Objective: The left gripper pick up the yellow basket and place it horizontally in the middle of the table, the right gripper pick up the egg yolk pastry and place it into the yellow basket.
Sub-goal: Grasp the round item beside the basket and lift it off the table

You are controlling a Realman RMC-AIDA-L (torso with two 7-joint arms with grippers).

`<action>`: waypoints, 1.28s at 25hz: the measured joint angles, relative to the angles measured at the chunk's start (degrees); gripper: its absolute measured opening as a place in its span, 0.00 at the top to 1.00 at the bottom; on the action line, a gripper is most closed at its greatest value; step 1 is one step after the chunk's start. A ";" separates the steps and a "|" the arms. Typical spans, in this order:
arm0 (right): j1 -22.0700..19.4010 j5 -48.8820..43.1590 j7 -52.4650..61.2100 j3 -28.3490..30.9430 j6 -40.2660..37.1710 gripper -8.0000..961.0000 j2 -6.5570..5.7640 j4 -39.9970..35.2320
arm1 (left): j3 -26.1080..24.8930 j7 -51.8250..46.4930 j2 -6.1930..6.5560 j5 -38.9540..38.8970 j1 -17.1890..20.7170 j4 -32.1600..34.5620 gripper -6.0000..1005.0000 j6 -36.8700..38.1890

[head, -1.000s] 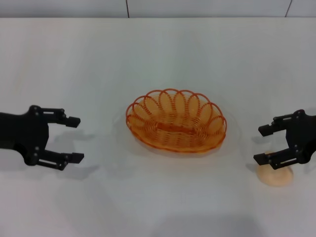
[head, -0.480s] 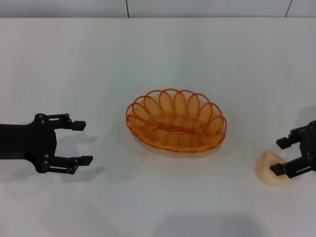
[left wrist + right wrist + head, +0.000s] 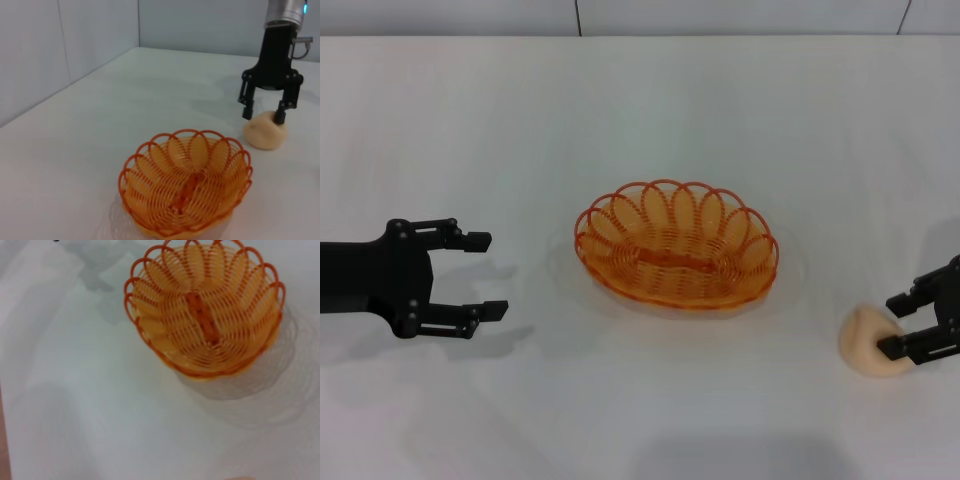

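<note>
The yellow basket (image 3: pixel 676 250) lies flat in the middle of the white table (image 3: pixel 650 110), empty. My left gripper (image 3: pixel 488 275) is open and empty, hovering left of the basket with a gap between them. My right gripper (image 3: pixel 894 324) is open at the right edge, one finger beyond the far edge and the other over the top of the egg yolk pastry (image 3: pixel 866 342), which rests on the table. The left wrist view shows the basket (image 3: pixel 185 187) close by, and farther off the right gripper (image 3: pixel 263 115) at the pastry (image 3: pixel 265 134). The right wrist view shows the basket (image 3: pixel 205 310).
A grey wall (image 3: pixel 620 15) runs along the far edge of the table. In the left wrist view a wall (image 3: pixel 60 45) borders the table's side. Bare tabletop surrounds the basket on all sides.
My right gripper has moved outward and down from above the pastry until one finger is over it and the other beyond its far edge. My left gripper has shifted slightly toward the basket. The basket has not moved.
</note>
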 joint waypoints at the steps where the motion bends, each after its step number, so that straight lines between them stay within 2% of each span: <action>1: -0.05 0.02 -0.31 -0.15 -0.19 0.32 0.03 0.01 | -0.15 -0.01 0.00 0.00 -0.02 0.02 0.18 0.00; 4: -0.13 0.49 -1.19 -0.13 -1.27 0.33 0.13 0.02 | -0.22 -0.15 -0.01 0.00 -0.02 0.19 0.18 0.01; 10: -0.35 1.43 -2.46 0.25 -1.95 0.54 0.21 0.04 | -1.35 0.15 -0.01 0.00 0.05 0.25 0.18 -0.43; 13: -0.36 1.46 -2.70 0.25 -1.97 0.78 0.26 0.04 | -1.39 0.15 -0.01 0.00 0.04 0.26 0.18 -0.63; 18: -0.19 1.46 -2.92 0.25 -1.96 0.96 0.33 0.04 | -1.40 0.02 0.00 -0.01 0.01 0.42 0.18 -0.68; 23: -0.03 3.17 -3.66 1.21 -3.58 0.96 0.18 -0.96 | -1.40 -0.07 0.00 -0.02 0.17 0.49 0.18 -0.69; 28: 1.09 7.71 -7.46 9.03 -10.35 0.96 0.07 -2.98 | -1.40 -0.08 -0.04 -0.02 0.25 0.54 0.18 -0.51; 32: 1.42 15.02 -8.24 11.23 -11.80 0.96 0.21 -4.03 | -1.40 -0.10 -0.15 -0.02 0.26 0.54 0.18 -0.42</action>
